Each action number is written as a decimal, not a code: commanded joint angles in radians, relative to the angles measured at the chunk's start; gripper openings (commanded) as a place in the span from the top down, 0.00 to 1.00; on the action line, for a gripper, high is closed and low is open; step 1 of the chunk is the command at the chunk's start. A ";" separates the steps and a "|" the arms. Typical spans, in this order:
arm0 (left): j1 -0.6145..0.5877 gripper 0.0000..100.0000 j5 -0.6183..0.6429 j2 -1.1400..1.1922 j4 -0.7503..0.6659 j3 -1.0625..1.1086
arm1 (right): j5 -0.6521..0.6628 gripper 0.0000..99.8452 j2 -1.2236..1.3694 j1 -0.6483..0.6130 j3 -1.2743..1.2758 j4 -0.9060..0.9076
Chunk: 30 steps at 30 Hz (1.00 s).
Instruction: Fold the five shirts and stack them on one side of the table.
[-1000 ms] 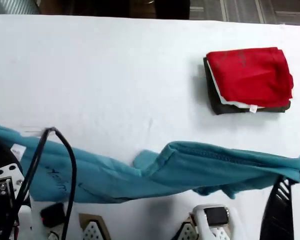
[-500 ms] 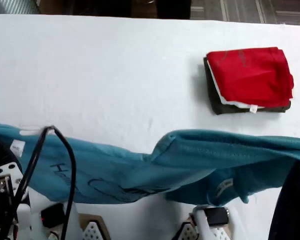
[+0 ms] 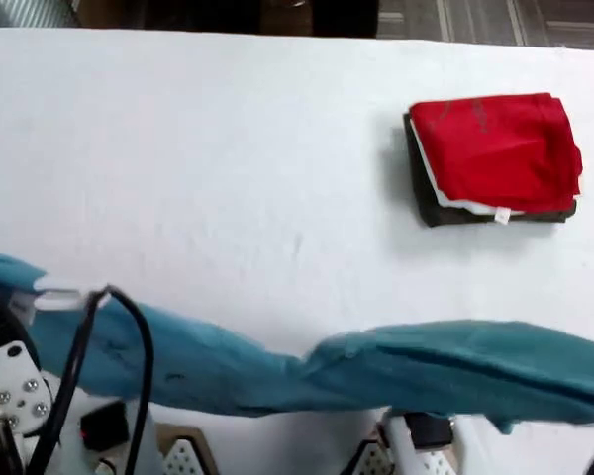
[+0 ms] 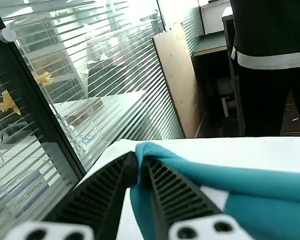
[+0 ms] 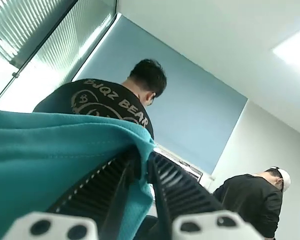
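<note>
left gripper (image 4: 138, 164) and right gripper (image 5: 143, 162) each pinch the teal shirt (image 3: 455, 364); folded stack (image 3: 495, 150) well apart.

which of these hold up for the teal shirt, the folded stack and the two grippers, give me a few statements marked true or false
1. The left gripper is shut on an edge of the teal fabric shirt. True.
2. The right gripper is open and holds nothing. False: it is shut on the teal shirt as well.
3. The folded red shirt lies on top of a dark folded shirt. True.
4. The teal shirt lies folded on the stack. False: it is unfolded, stretched along the near side of the white table, apart from the stack.
</note>
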 commanded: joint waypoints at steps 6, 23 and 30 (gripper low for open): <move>0.002 0.97 0.032 0.028 0.008 -0.005 | -0.002 0.98 0.010 -0.001 0.008 -0.061; 0.002 0.97 0.060 -0.069 0.015 0.150 | -0.002 0.98 0.048 -0.071 -0.005 -0.061; -0.017 0.97 0.034 -0.181 0.009 0.150 | -0.002 0.98 0.002 -0.077 0.011 -0.064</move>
